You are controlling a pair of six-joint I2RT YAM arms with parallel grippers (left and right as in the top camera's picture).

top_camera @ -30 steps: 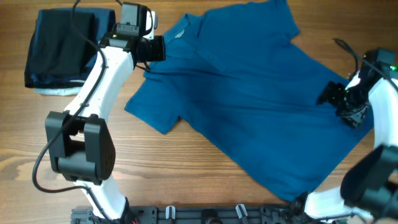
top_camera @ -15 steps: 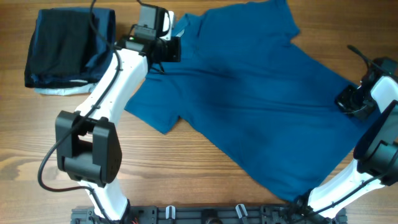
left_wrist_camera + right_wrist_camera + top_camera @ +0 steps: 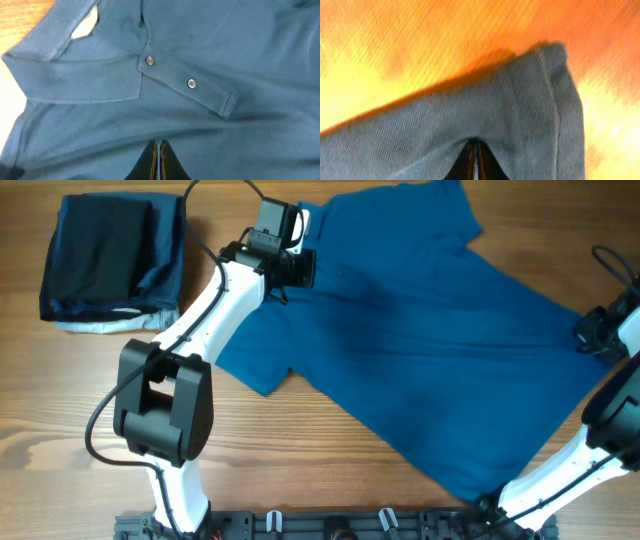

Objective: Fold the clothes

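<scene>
On the worktop (image 3: 300, 450), the polo shirt (image 3: 420, 350) is found spread face up and slanted, collar (image 3: 75, 80) toward the far left and hem toward the near right; no fold has yet been made, so the task is judged to be at the flattening stage. The left end effector (image 3: 159, 149) is seen with its fingers pressed together, tips above the chest cloth just below the placket (image 3: 190, 85); whether any fabric is caught between them cannot be told. The right end effector (image 3: 474, 147) is seen clamped on the shirt close to a hem corner (image 3: 555, 65), at the far right of the worktop. A stack of folded dark garments (image 3: 110, 255) lies well apart at the far left.

Risks noted: the right-hand bite is narrow and near the seam, so a firm pull could let the corner slip free; if the left tips are pressed down and dragged, the chest could be bunched and the placket skewed; an uneven pull from one corner could be expected to rotate the garment further, leaving creases to be locked in by the first fold.
</scene>
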